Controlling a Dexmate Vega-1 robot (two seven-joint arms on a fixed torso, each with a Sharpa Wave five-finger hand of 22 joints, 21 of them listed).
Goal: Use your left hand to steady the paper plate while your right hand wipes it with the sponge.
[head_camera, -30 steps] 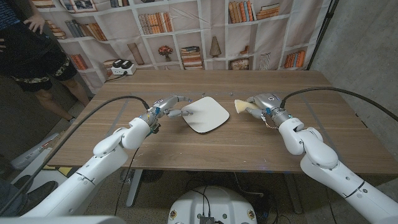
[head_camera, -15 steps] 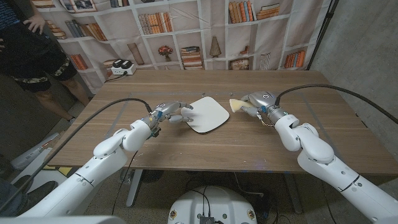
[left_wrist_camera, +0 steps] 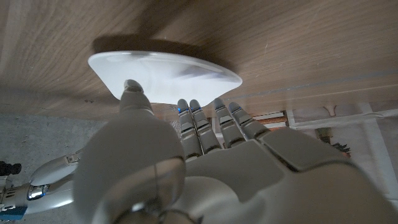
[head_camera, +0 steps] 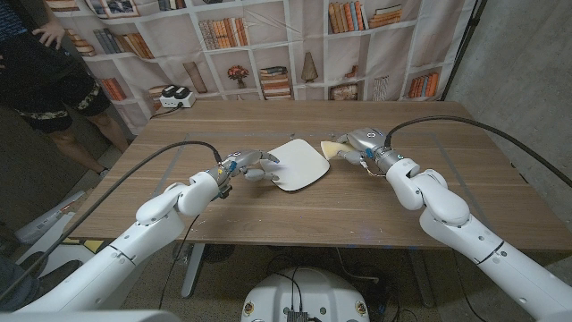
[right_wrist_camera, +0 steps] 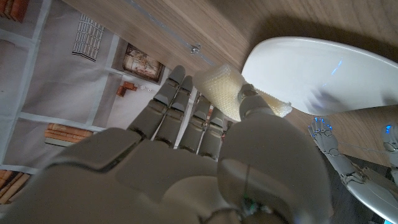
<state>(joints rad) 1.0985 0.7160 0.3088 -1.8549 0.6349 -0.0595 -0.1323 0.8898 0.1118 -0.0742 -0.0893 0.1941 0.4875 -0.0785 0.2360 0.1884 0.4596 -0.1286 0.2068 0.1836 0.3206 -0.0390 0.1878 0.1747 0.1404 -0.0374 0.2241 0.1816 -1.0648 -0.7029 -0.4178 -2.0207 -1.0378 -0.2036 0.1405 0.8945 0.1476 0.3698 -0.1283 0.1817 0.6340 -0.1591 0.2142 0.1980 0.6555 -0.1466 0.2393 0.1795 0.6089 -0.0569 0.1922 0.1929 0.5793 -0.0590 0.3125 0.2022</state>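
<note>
Head view shows my left robot hand (head_camera: 251, 164) at the left rim of the paper plate (head_camera: 299, 165), which lies near the middle of the desk (head_camera: 179, 134), a little toward the far edge. One fingertip reaches over the rim; whether it presses down or merely touches I cannot tell. From the left wrist view the fingers (left_wrist_camera: 205, 124) of that left robot hand (left_wrist_camera: 186, 168) stretch toward the plate (left_wrist_camera: 163, 68), the thumb tip meeting its near rim, and nothing is clasped inside the hand.

My right robot hand (head_camera: 357, 146) sits at the plate's right rim, holding the sponge (head_camera: 332, 148), a pale yellow wedge whose tip overlaps the plate's far right corner. In the right wrist view the sponge (right_wrist_camera: 233, 93) is pinched between the thumb and the fingers of the right robot hand (right_wrist_camera: 205, 162), with the white plate (right_wrist_camera: 323, 71) just beside it. Whether the sponge actually touches the plate surface is not clear.

At the desk's far left corner stands a small white box with dark knobs (head_camera: 176, 96). A person (head_camera: 40, 76) stands beyond the left edge of the desk, before a backdrop printed with bookshelves (head_camera: 268, 45).
</note>
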